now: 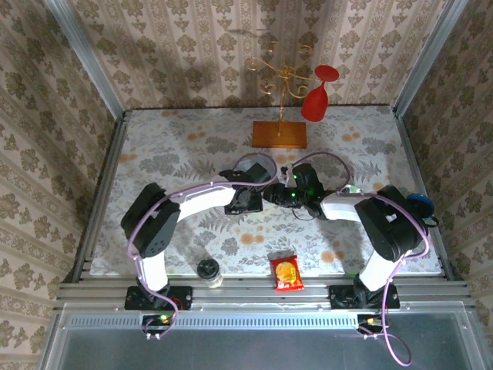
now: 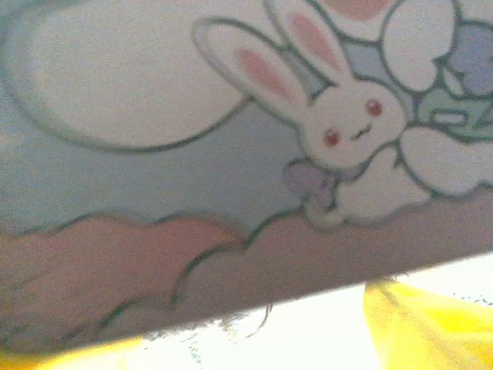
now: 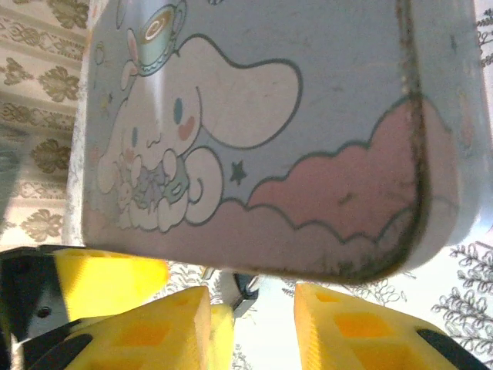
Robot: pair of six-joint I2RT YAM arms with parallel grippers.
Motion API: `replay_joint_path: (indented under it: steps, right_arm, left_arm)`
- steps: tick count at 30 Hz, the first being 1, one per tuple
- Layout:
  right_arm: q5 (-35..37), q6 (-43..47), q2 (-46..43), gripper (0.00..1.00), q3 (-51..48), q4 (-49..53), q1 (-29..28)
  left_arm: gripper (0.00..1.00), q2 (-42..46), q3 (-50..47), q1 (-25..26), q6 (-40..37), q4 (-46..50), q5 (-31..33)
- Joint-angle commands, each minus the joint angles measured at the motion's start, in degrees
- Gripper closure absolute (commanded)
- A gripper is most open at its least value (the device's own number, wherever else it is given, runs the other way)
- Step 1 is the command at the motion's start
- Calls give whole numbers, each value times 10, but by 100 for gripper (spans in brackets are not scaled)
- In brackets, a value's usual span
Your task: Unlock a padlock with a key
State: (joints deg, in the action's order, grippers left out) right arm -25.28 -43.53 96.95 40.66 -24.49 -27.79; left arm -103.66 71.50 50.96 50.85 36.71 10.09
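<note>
A pale tin (image 3: 254, 131) printed with cartoon bunnies and pink clouds hangs just beyond my right gripper (image 3: 252, 301), whose yellow fingers (image 3: 154, 327) stand apart below its edge. In the gap under that edge sits a small dark metal piece (image 3: 248, 285) that looks like the padlock; I cannot tell if a finger touches it. The same tin (image 2: 231, 154) looms above my left gripper (image 2: 208, 330), whose yellow fingers (image 2: 420, 331) are spread wide over bright table. From above, the left gripper (image 1: 248, 199) and right gripper (image 1: 293, 193) meet mid-table. The key is hidden.
At the back stands an orange wooden base (image 1: 280, 133) with a gold wire stand and a red wine glass (image 1: 317, 96) hung on it. A red snack packet (image 1: 286, 272) and a small jar (image 1: 209, 271) lie near the front edge.
</note>
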Motion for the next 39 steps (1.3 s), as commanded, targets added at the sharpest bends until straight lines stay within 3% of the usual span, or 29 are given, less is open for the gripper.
replay_joint_path:
  steps: [1,3,7,14,25,39]
  right_arm:
    - [38,-34,-8,65,-32,-30,-20]
    - [51,-62,-13,66,-50,-61,-26]
    - [79,-93,-14,70,-67,-95,-42]
    - [108,-131,16,75,-79,-142,-61]
    - [131,-185,66,77,-72,-194,-73]
    - [116,-206,101,74,-74,-256,-76]
  left_arm:
    - [18,88,8,22,-50,-62,-21]
    - [15,112,3,21,-61,-60,-9]
    - [0,150,-7,12,-84,-53,38]
    - [0,166,-48,-56,-98,-96,65]
    - [0,100,-35,-100,-133,-147,118]
    - [0,10,13,-123,-142,-131,115]
